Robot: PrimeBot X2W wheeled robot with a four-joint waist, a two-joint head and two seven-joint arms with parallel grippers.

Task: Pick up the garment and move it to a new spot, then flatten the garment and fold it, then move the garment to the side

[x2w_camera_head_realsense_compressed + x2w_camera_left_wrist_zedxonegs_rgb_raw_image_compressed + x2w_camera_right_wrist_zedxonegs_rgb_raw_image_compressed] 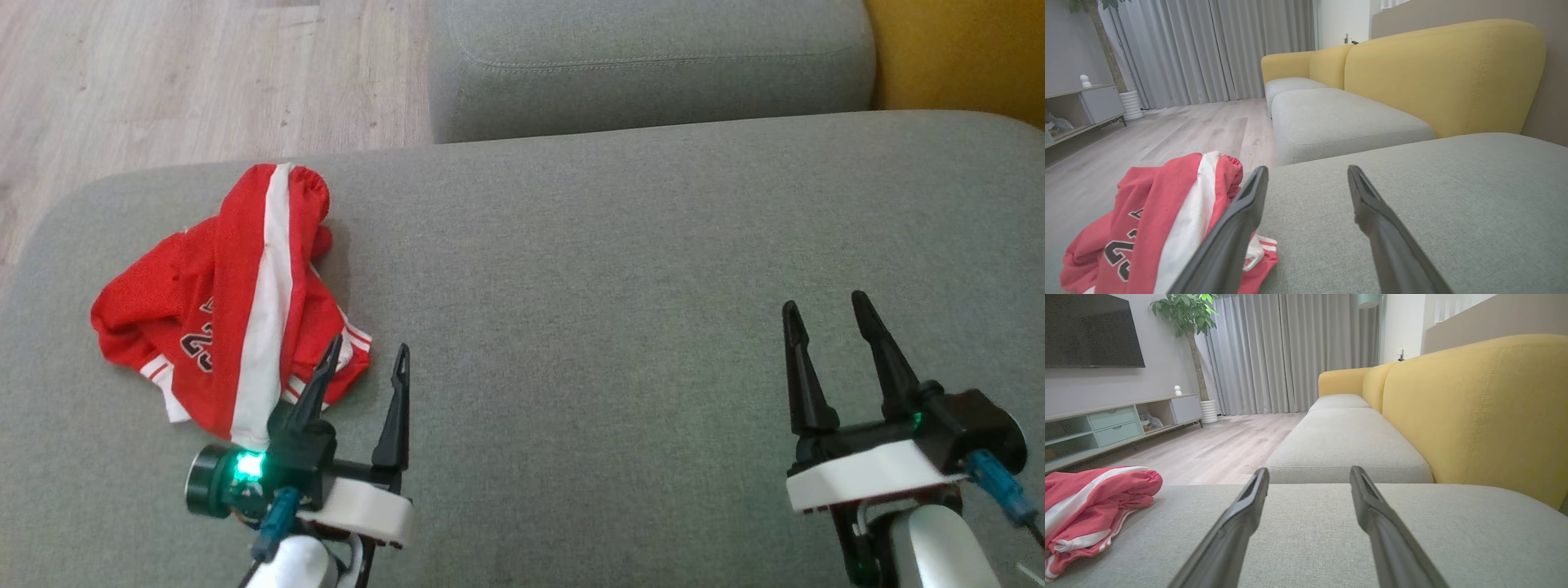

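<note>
Left gripper [369, 345] beside garment [245, 278] on cushion [612, 286]

Grey sofa seats [653, 245] with yellow backrests [1445, 77] stand on pale wooden floor [163, 82].

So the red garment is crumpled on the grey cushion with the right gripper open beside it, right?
No, it is the left gripper that sits open beside the red garment, crumpled on the grey cushion; the head view shows it.
</note>
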